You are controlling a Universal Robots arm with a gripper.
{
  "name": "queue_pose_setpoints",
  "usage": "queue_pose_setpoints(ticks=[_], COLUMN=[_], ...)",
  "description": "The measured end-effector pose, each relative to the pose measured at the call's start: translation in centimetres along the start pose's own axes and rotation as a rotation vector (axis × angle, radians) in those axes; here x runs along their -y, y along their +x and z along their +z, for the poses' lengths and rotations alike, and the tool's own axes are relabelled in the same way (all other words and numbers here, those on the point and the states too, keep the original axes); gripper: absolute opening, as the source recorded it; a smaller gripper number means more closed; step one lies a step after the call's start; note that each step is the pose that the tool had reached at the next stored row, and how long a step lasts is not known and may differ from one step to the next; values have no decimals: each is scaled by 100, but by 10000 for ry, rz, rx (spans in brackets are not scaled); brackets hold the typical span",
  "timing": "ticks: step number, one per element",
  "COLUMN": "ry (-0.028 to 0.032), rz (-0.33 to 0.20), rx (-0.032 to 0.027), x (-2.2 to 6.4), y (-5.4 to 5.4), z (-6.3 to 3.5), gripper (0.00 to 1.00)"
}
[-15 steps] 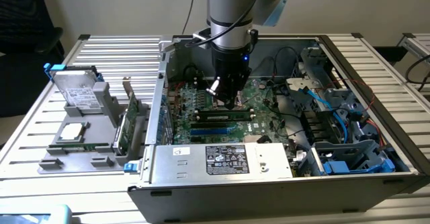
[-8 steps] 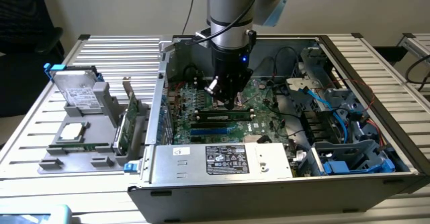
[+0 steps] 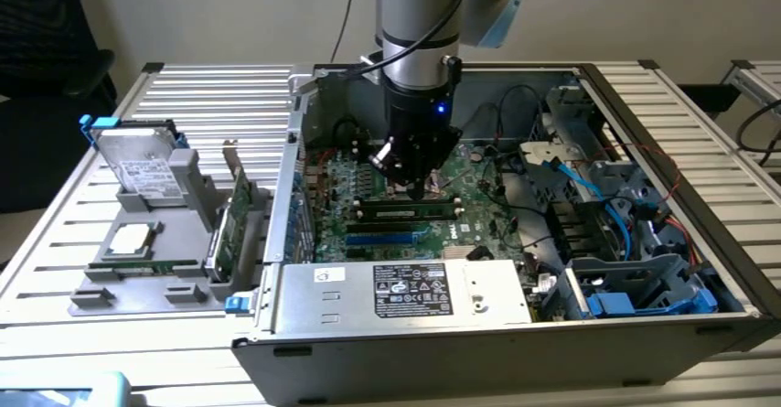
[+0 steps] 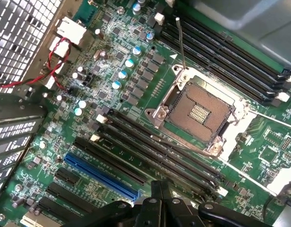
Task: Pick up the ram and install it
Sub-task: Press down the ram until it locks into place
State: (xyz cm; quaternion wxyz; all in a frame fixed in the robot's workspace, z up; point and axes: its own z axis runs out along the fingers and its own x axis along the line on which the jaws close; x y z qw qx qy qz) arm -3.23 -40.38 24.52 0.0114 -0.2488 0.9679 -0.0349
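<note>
My gripper [image 4: 160, 198] is matt black metal with small bolts, and it hangs over the motherboard [image 4: 136, 99], a green board with a slightly glossy lacquer and many shiny solder points. The long slots [image 4: 150, 146] on it look like smooth black plastic, 1 slot [image 4: 100, 176] is glossy blue plastic, and the frame of the CPU socket [image 4: 199, 111] is bright polished metal. The computer case [image 3: 488, 334] is dull grey sheet metal, and the table [image 3: 208, 96] under it is ribbed, pale, brushed metal.
</note>
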Motion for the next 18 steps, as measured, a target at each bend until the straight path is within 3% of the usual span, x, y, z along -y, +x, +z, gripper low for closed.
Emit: queue_pose_setpoints(ticks=[12, 18], ry=[14, 13], rz=[1674, 1710], rx=[-113, -115], x=[-1, 0], y=[0, 0], z=[7, 7], gripper=[11, 11])
